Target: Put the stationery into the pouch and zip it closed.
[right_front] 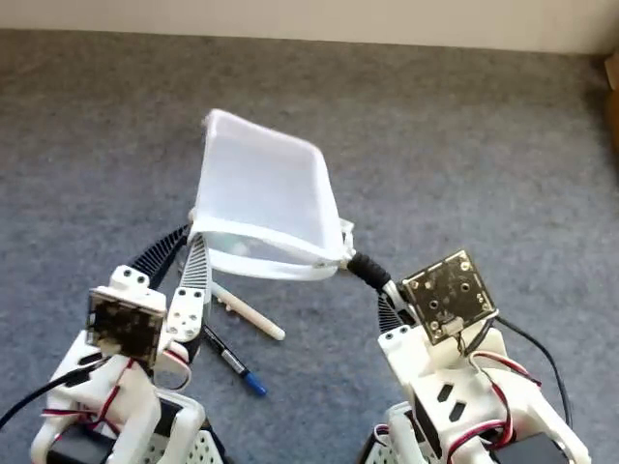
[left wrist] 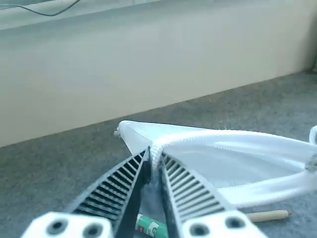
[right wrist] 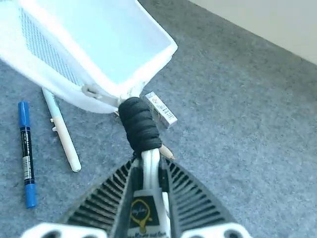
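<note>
Grey carpeted surface (right_front: 484, 116) below a pale wall. Left claw (left wrist: 152, 159) pinches the pouch (right_front: 263, 184) rim and right claw (right wrist: 147, 171) clamps its black-wrapped pull cord (right wrist: 139, 125), stretching the mouth open between them. Even tension matters, since slack would likely sag the mouth. The blue marker (right_front: 234, 364) and white pen (right_front: 248, 311) lie outside, near the mouth.
</note>
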Robot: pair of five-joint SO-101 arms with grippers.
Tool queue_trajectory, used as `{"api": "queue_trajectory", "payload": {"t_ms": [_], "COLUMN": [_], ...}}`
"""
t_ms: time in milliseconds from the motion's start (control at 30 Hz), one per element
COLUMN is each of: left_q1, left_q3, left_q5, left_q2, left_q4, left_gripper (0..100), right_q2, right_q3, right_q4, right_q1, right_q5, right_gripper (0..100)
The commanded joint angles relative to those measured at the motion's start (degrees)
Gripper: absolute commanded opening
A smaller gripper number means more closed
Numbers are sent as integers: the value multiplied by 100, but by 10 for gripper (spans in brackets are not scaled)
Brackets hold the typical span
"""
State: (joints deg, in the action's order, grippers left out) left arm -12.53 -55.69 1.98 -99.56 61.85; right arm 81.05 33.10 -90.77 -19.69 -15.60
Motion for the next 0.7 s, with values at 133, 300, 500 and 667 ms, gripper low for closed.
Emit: {"api": "queue_trajectory", "payload": {"t_ms": [133, 300, 500, 667], "left_q1": [-154, -127, -110, 101], "left_q3": [1921, 2545, 2598, 2598], "left_q5": [-387, -484, -457, -457], "left_q2": [1859, 2782, 3345, 3626], "left_q4": [343, 1011, 1257, 1257], "left_gripper": [8, 8, 10, 10], "right_q2": [-22, -22, -40, -338], "right_q3": [-365, -699, -1024, -505], "right_q4": [338, 338, 708, 1068], "right_q1": [-84, -84, -75, -75], "right_q5": [62, 264, 308, 615], "right_gripper": [5, 5, 5, 5]}}
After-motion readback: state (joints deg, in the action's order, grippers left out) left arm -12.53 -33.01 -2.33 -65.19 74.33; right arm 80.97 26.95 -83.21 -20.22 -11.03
